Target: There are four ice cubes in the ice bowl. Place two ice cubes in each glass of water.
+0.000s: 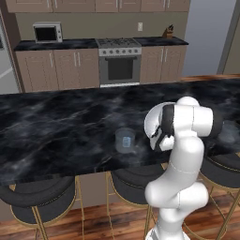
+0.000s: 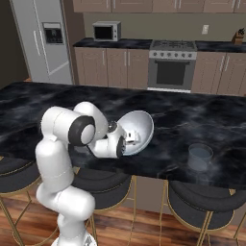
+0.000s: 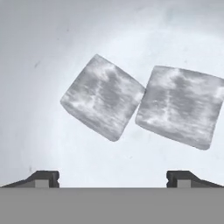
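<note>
Pale translucent ice cubes (image 3: 102, 103) lying touching inside wide white ice bowl (image 2: 141, 126), gripper (image 3: 112, 178) hovering over them, jaws spread wide.

Black marble island counter (image 1: 56, 131) mid-frame, dark round stools (image 1: 40, 199) along bottom, wood floor (image 1: 117, 220). Beige cabinets (image 1: 51, 70), steel oven (image 1: 119, 63), microwave (image 1: 48, 33) across top; fridge (image 2: 45, 43) upper left.

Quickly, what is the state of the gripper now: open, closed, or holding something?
Gripper: open, holding nothing; its fingertips stand wide apart just short of two ice cubes in the ice bowl.
</note>
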Available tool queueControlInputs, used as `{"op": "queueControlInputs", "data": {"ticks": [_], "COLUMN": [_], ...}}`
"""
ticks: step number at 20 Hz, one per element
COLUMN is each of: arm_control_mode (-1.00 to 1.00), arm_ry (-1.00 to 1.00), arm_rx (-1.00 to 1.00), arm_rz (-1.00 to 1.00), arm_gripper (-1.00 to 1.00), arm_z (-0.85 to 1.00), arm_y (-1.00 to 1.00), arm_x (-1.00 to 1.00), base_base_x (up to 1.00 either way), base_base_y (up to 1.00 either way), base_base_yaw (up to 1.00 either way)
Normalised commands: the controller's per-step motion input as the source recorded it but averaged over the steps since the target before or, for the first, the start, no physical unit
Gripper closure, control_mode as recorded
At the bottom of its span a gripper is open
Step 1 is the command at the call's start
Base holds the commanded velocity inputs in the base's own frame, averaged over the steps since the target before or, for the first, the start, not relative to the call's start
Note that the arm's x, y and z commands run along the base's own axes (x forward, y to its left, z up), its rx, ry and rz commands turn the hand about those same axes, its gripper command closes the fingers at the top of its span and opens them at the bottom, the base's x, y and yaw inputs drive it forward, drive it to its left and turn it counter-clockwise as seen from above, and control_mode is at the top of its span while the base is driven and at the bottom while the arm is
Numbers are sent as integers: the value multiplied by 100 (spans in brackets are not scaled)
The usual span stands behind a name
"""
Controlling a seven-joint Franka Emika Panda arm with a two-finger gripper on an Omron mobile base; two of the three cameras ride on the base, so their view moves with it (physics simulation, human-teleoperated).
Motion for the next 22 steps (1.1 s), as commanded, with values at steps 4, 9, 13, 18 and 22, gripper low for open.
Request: {"op": "queueControlInputs", "data": {"ticks": [4,9,13,18,22], "arm_control_mode": [-100,-100,-100,-100,-100], "arm_ry": [5,2,12,14,9], "arm_rx": [1,1,2,0,4], "arm_rz": [-5,-13,-21,-12,-5], "arm_gripper": [-100,-100,-100,-100,-100], "arm_z": [52,94,100,58,57], "arm_y": [-12,-3,-10,0,-1], "arm_x": [74,45,12,16,33], "base_base_x": [0,0,0,0,0], "base_base_y": [0,0,0,0,0], "base_base_yaw": [0,0,0,0,0]}}
